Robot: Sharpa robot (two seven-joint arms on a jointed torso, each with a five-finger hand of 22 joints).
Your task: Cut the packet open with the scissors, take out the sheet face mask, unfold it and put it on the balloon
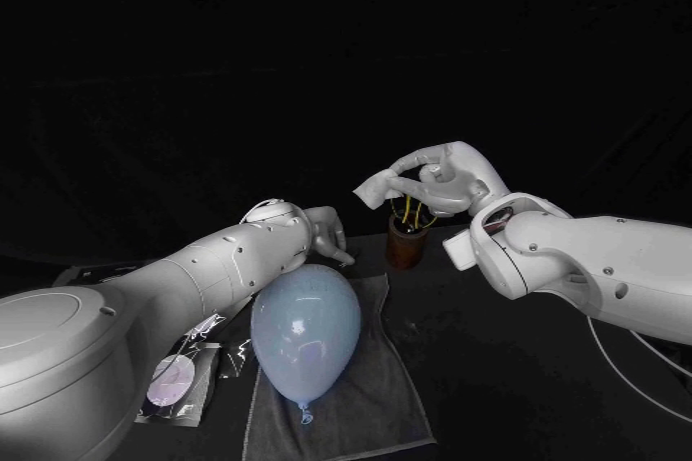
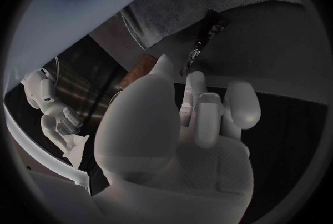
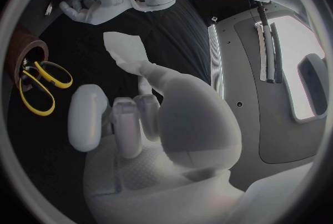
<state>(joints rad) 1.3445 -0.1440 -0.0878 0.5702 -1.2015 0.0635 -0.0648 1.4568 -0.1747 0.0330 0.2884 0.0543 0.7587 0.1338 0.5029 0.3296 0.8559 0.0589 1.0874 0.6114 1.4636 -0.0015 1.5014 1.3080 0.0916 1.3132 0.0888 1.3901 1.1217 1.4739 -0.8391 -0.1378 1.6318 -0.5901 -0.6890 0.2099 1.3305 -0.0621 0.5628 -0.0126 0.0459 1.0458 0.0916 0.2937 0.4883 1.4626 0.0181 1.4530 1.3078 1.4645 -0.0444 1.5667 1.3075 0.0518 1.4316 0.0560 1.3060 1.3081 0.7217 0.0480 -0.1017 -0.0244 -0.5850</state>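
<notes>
My left hand (image 1: pixel 326 236) hangs over the far end of the balloon (image 1: pixel 306 326), fingers curled in and pointing down with nothing in them. I cannot tell whether the fingertips touch the balloon's skin. The pale blue balloon lies lengthwise on a grey towel (image 1: pixel 368 381), its knot toward the towel's near edge.

My right hand (image 1: pixel 433 181) is raised above the brown cup (image 1: pixel 405 246), which stands on the desk just off the towel's far right corner. The scissors (image 1: pixel 411 213) stand in that cup with their yellow handles up, and my hand is apart from them. Between thumb and one finger I pinch a small white scrap (image 1: pixel 372 192). What it is I cannot make out. The other fingers of that hand are folded toward the palm.

The packet (image 1: pixel 176 381) lies flat on the desk beside the towel's left edge, toward the near left corner, well apart from both hands. A round pale shape shows on its face.
</notes>
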